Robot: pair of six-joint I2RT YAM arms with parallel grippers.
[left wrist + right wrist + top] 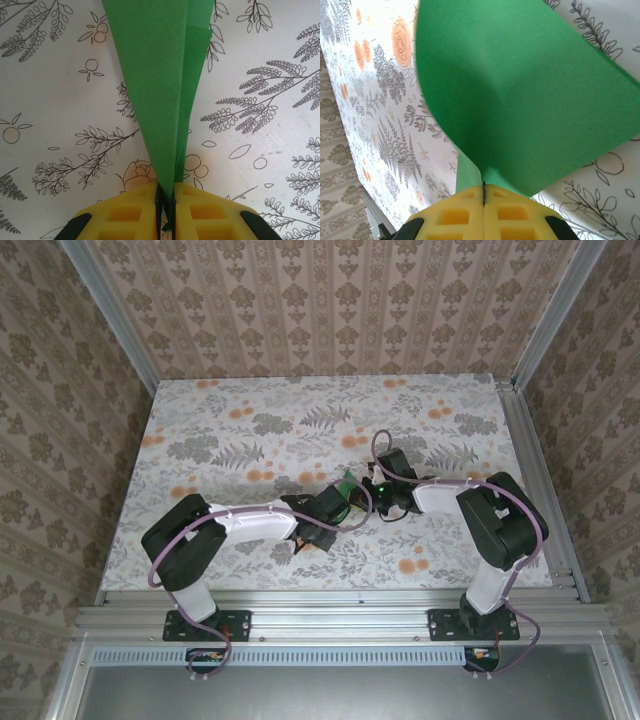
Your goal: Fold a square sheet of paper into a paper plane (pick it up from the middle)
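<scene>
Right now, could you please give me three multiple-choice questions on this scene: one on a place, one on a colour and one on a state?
1. Where is the green paper?
A. Lying flat and untouched
B. Held up near the middle of the table
C. Hanging off the table's edge

2. What colour are the pads of the left hand?
A. Yellow
B. Blue
C. White

3. What state is the right hand in?
A. Wide open
B. Shut on the green paper
C. Shut on nothing

Answers:
1 B, since the top view places the paper mid-table, where the two arms meet.
2 A, since the left wrist view shows yellow pads either side of the paper.
3 B, since the right wrist view shows the paper pinched between its pads with no gap.
</scene>
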